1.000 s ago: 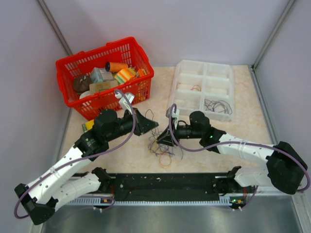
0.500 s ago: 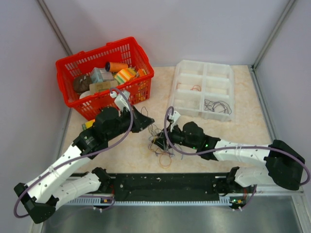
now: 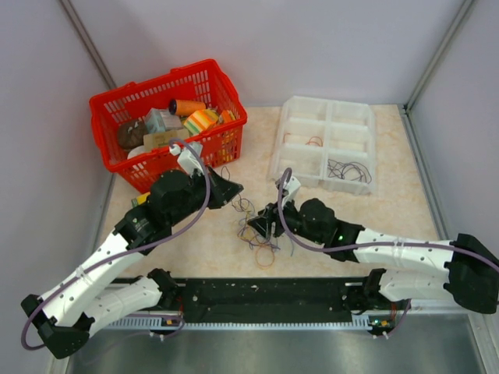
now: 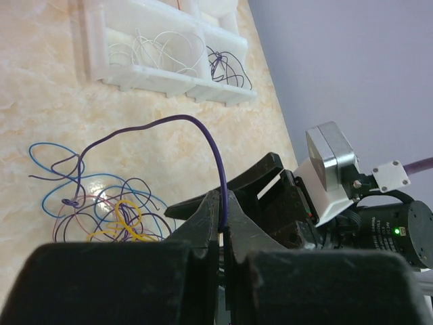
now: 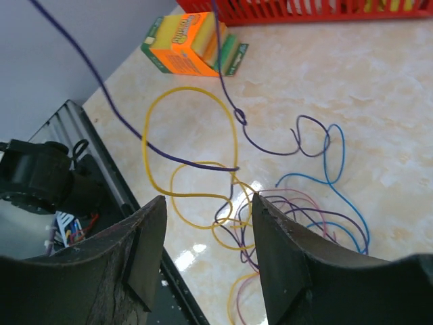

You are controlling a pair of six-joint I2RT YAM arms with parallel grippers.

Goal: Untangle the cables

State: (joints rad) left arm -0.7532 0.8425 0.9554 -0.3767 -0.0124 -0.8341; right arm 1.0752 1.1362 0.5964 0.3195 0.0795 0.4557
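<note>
The cables (image 3: 258, 236) lie in a loose tangle of blue, purple, yellow and pink loops on the marble table between the two arms. My left gripper (image 3: 234, 189) is shut on a purple cable (image 4: 183, 118). That cable arcs up from the left gripper's tips (image 4: 223, 198) and drops into the tangle (image 4: 101, 210). My right gripper (image 3: 261, 224) hangs open just above the pile. Between the right gripper's jaws (image 5: 208, 217) lie yellow loops (image 5: 189, 89), and the taut purple cable (image 5: 203, 166) crosses them; nothing is held.
A white compartment tray (image 3: 323, 117) at the back right holds a few separated cables (image 3: 348, 169). A red basket (image 3: 232, 144) full of objects stands at the back left. An orange and green sponge (image 5: 193, 44) lies by the basket. The black rail (image 3: 265, 296) runs along the near edge.
The right gripper's jaws have spread open over the pile. The left gripper has drawn back toward the basket, taking the purple cable with it.
</note>
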